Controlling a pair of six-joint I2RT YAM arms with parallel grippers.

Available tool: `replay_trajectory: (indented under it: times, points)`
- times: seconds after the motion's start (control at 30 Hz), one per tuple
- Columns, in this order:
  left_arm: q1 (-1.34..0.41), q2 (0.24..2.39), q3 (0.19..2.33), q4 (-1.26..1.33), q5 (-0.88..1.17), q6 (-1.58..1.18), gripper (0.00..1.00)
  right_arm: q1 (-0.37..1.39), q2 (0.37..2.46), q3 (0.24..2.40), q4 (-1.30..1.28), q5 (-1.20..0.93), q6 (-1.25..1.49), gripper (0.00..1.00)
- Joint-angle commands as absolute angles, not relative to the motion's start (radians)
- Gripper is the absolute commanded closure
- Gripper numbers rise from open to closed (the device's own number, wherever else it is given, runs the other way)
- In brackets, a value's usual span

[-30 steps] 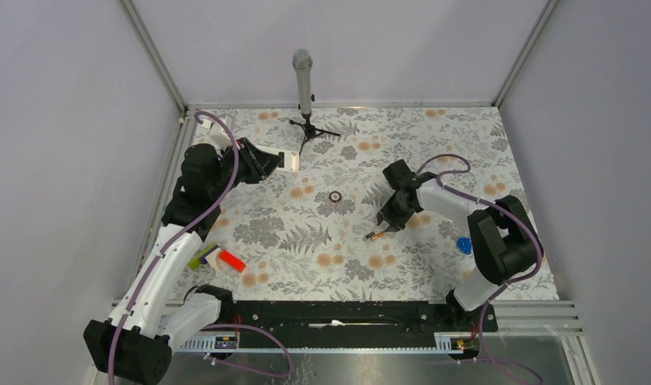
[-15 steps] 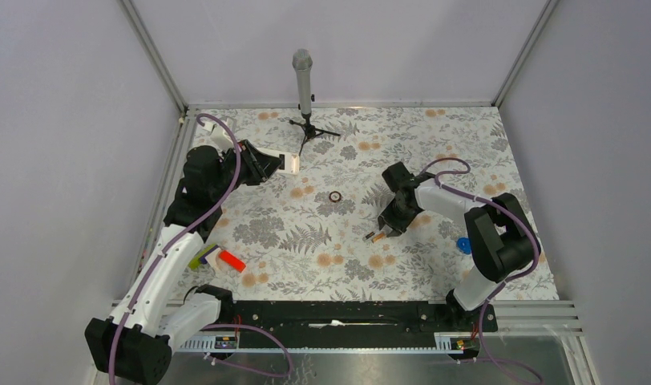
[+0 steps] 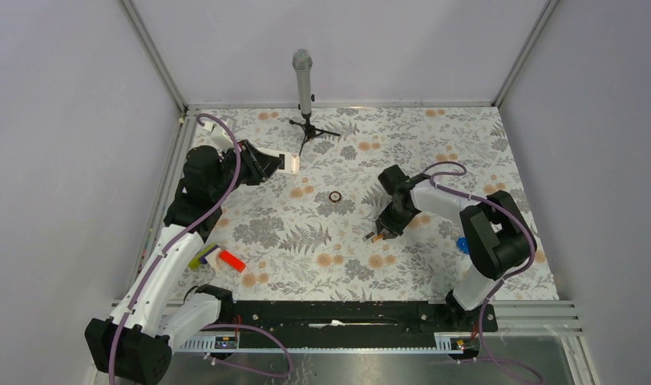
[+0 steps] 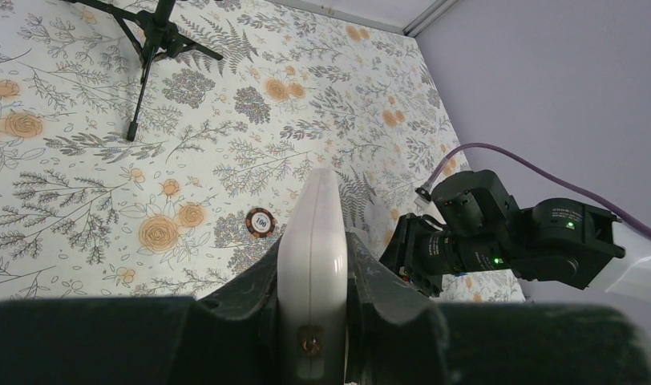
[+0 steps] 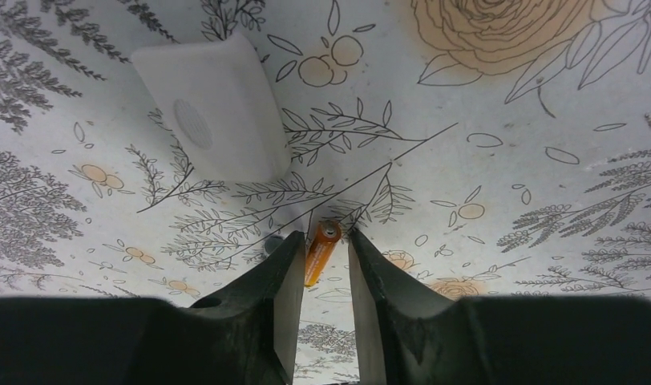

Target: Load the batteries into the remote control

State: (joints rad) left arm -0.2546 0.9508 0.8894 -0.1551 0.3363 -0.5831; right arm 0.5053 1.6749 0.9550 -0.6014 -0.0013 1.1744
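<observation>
1. Over the last second your right end effector (image 3: 380, 233) has moved in, from just beyond the battery to right on top of it. It now sits low over the counter (image 3: 306, 257).
2. The battery (image 5: 321, 245) lies on the counter inside the gap between the fingers (image 5: 278, 289), running roughly along the gap. It is close against one finger, and a strip of counter shows on the other side.
3. The jaws stand apart around the battery and are not yet pinching it. The lining-up looks finished, so closing is probably the next move.
4. Because the battery sits off-centre in the gap, it may roll or twist as the fingers close. Close them slowly.
5. A flat white piece (image 5: 210, 112) with a round dimple lies ahead of the fingertips and off to one side, clear of the grasp. It may be the battery cover.
6. Your left end effector (image 4: 313, 269) has not moved. It stays clamped on the remote control (image 4: 310, 241), held edge-on above the counter and well apart from the right end effector.
7. You can make out two batteries; the second, a dark one, lies on the counter just left of the one between the fingers.
</observation>
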Motion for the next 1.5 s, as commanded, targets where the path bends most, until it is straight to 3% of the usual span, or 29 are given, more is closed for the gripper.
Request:
replay_trajectory:
  times: [0.0,0.13,0.33,0.43,0.67,0.83,0.97,1.17,1.47]
  points:
    - [-0.251,0.928,0.888,-0.086,0.323,-0.563,1.00,0.515,1.695,0.972,-0.631,0.011,1.220,0.68]
    - [-0.251,0.921,0.887,-0.090,0.316,-0.561,1.00,0.517,1.716,0.983,-0.642,0.018,1.222,0.71]
    - [-0.251,0.925,0.905,-0.105,0.326,-0.555,1.00,0.518,1.735,1.013,-0.650,0.057,1.207,0.94]
    - [-0.252,0.933,0.913,-0.111,0.338,-0.556,1.00,0.520,1.700,1.032,-0.658,0.118,1.181,1.00]
    - [-0.253,0.962,0.857,0.006,0.449,-0.696,1.00,0.522,1.478,1.121,-0.673,0.339,1.065,1.00]
    - [-0.279,1.032,0.825,0.187,0.535,-0.861,1.00,0.522,1.348,1.243,-0.610,0.367,0.889,1.00]
    - [-0.308,1.098,0.834,0.333,0.578,-0.975,1.00,0.523,1.320,1.366,-0.518,0.243,0.760,1.00]
    - [-0.331,1.179,0.852,0.530,0.657,-1.136,1.00,0.540,1.332,1.468,-0.332,-0.108,0.618,1.00]
    - [-0.345,1.196,0.867,0.566,0.675,-1.220,1.00,0.657,1.384,1.597,-0.333,-0.118,0.516,1.00]
